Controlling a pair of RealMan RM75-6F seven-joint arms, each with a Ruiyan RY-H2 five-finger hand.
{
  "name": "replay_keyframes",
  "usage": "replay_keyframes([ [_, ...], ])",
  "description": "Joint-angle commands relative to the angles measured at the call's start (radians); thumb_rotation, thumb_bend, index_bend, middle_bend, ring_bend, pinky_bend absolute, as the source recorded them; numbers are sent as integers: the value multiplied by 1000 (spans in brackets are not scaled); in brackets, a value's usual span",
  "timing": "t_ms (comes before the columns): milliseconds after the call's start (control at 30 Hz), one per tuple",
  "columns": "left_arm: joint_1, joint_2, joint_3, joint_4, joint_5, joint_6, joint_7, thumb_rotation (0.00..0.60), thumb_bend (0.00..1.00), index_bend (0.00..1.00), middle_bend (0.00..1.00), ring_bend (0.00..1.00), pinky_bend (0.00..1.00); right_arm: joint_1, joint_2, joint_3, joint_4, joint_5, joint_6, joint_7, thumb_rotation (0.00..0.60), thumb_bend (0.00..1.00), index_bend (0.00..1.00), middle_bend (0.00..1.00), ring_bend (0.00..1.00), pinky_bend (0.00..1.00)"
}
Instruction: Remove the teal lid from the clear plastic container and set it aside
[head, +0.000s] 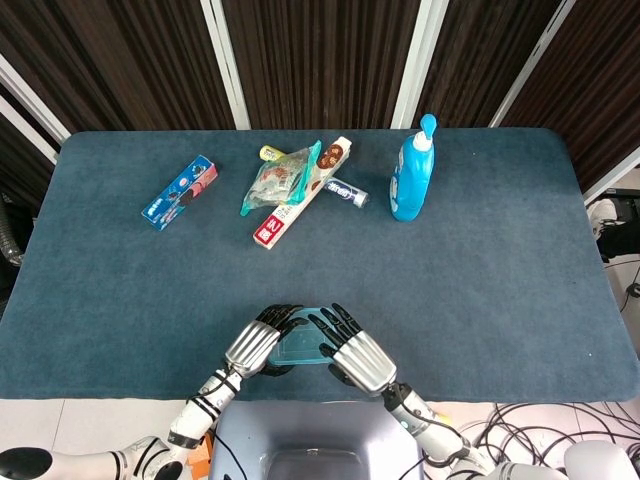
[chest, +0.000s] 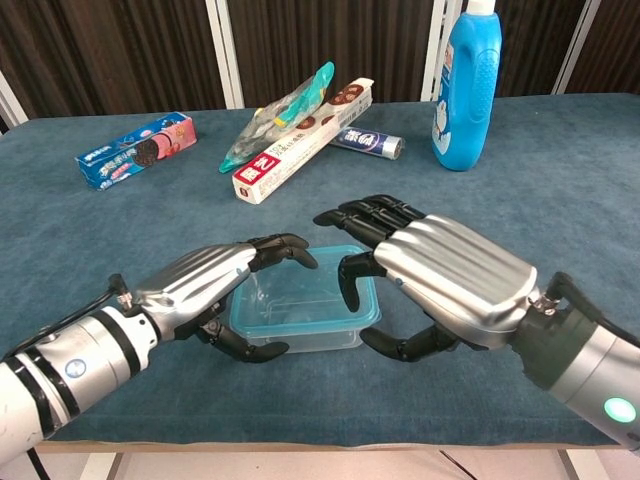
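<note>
Container (chest: 300, 318) at near worktop (head: 480, 290) edge, teal lid (chest: 318, 290) on; left hand (chest: 205, 290) clasps left side; right hand (chest: 435, 285) curled over right rim — grip unclear; brace base, peel one corner upward.

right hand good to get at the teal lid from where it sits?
Probably yes. The right hand is already over the teal lid, fingers curled at its right edge; the left hand grips the container's left side, leaving that edge free.

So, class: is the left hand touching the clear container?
Touching. In the chest view the left hand wraps the container, fingers on its rim and thumb against its near wall.
</note>
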Motion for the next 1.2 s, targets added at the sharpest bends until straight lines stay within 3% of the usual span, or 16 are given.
replay_keyframes([
  [33,1,1,0,-1,-2,-1,-2,600,296,499,289,220,325,9,-9,-4,15,-1,11,8,600,276,542,63,0,0],
  [1200,7,23,3,-32,-17,-21,11,600,295,484,312,222,323,34,-16,-14,10,85,16,5,600,275,561,69,0,0],
])
